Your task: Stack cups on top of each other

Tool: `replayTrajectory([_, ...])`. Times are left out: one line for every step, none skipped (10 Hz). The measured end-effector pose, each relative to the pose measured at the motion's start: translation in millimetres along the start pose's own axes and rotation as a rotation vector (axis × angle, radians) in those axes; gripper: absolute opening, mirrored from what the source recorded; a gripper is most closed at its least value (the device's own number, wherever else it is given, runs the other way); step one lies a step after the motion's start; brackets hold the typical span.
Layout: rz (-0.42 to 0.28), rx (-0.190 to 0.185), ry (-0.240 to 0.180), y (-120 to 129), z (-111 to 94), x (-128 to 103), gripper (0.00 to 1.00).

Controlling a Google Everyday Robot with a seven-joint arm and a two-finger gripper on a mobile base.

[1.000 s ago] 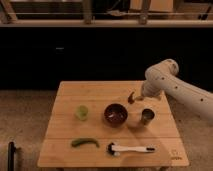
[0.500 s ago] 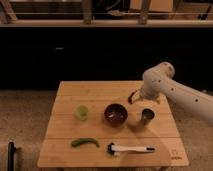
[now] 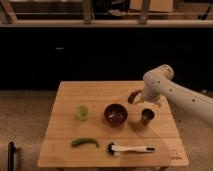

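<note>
Grey cup (image 3: 146, 117) near the gripper (image 3: 134, 96)

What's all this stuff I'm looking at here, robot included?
Table: one, light wood, centre.
Green cup: one, pale green, table's left half.
Bowl: one, dark red-brown, middle of table.
Grey cup: one, dark grey metallic, right of the bowl.
Green vegetable: one, green, front left.
Brush: one, white handle with dark head, front of table.
Arm: one, white, reaching in from the right.
Gripper: one, white, over the table behind the grey cup.
</note>
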Motion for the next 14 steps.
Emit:
replayTrajectory([0.005,-0.001,-0.008,2,3,-1,0.80])
replayTrajectory([0.012,-0.004,-0.020,5,8,-3,0.80])
replayTrajectory([0.014,-0.006,-0.027,7,10,-6,0.80])
replayTrajectory([0.014,-0.006,-0.035,9,13,-10,0.80])
replayTrajectory([0.012,-0.008,-0.045,12,17,-15,0.80])
replayTrajectory([0.012,-0.007,-0.053,14,21,-19,0.80])
replayTrajectory([0.010,-0.006,-0.061,16,26,-23,0.80])
replayTrajectory([0.009,-0.006,-0.066,17,29,-25,0.80])
replayTrajectory([0.005,-0.005,-0.076,18,33,-30,0.80])
replayTrajectory([0.003,-0.006,-0.081,19,35,-34,0.80])
replayTrajectory([0.000,-0.004,-0.085,19,36,-37,0.80])
replayTrajectory([-0.005,-0.002,-0.087,19,36,-41,0.80])
replayTrajectory([-0.009,0.000,-0.087,20,35,-43,0.80])
replayTrajectory([-0.013,0.001,-0.087,21,34,-45,0.80])
